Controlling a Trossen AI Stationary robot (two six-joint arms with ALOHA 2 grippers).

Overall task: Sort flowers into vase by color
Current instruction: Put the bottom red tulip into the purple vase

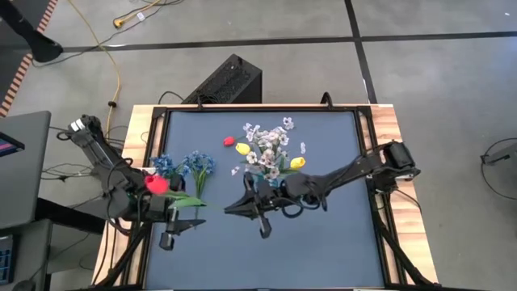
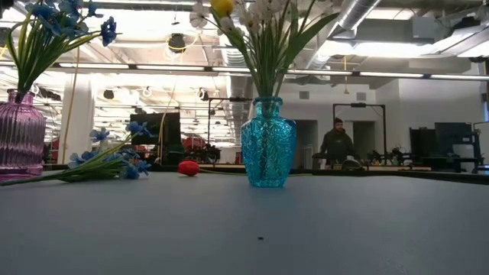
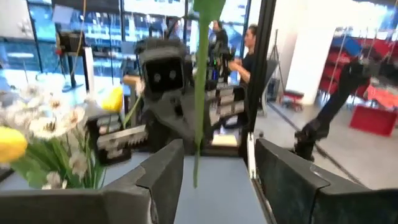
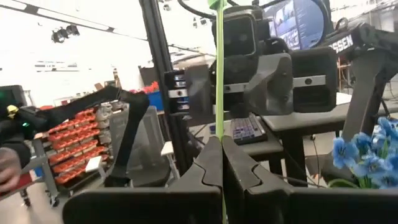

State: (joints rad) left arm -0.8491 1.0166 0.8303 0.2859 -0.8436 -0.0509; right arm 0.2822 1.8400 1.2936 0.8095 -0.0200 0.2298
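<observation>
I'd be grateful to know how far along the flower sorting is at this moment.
Done: the purple vase holds blue flowers, and the teal vase holds white and yellow blooms.

In hand: the right gripper is shut on a green stem, with the left gripper open around it.

Left: a loose blue spray and a red tulip lie on the table.

The surface (image 1: 323,234) is a dark blue-grey mat edged by a black frame and light wood. A turquoise glass vase (image 2: 268,142) stands upright on it near the middle, and a purple ribbed vase (image 2: 19,134) stands toward the left edge. Between them lie blue blossom sprays (image 2: 107,159) and a red tulip (image 2: 188,168).
</observation>
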